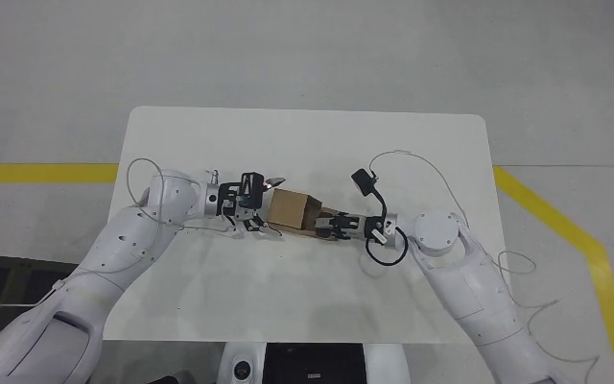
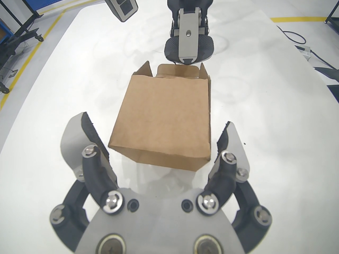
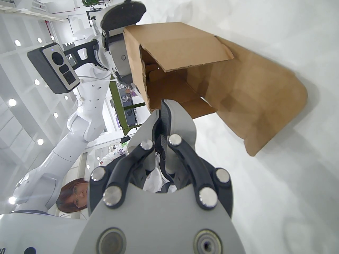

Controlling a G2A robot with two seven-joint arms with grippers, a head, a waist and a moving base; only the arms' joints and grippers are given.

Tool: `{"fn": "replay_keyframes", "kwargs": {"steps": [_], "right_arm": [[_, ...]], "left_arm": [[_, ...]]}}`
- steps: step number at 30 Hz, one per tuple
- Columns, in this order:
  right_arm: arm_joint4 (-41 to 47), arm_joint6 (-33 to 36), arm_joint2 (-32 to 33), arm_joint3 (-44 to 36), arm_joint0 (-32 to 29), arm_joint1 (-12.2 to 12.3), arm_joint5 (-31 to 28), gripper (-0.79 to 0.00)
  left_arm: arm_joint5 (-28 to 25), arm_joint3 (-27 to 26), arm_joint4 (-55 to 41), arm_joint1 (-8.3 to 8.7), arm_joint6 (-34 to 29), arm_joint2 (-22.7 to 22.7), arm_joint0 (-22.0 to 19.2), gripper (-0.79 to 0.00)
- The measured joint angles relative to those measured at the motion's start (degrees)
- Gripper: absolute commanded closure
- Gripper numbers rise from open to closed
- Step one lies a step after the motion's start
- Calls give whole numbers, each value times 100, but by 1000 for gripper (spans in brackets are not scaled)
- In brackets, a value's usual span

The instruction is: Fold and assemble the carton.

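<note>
Carton (image 1: 293, 207) lies mid-tabletop (image 1: 317, 298) on its side, open mouth and loose flaps facing 3 o'clock. Your left claw (image 2: 156, 121) is at its 9 o'clock, spread wide, straddling the closed end with nothing held. Your right claw (image 3: 163, 107) is at 3 o'clock, pinched tight together, tip right against a flap edge at the mouth. I cannot tell whether it holds any cardboard.

Bright ceiling spots (image 3: 12, 102), soft shadow by carton (image 2: 164, 117), fisheye wrist-cam edges.
</note>
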Motion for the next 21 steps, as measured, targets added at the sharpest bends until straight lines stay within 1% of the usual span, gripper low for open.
{"fn": "replay_keyframes", "kwargs": {"steps": [5,10,15,21], "right_arm": [[-72,-110,60,-331,-262,48,423,0],[-204,-221,199,-649,-513,112,612,0],[-146,-295,92,-639,-575,105,651,0],[-31,-519,-239,-188,-339,15,381,0]], "left_arm": [[4,-7,-37,-5,-96,0,-13,-785],[-1,-29,-59,-9,-149,16,-3,-785],[-18,-52,-78,-8,-183,21,0,-785],[-35,-94,-118,-8,-234,14,-2,-785]]}}
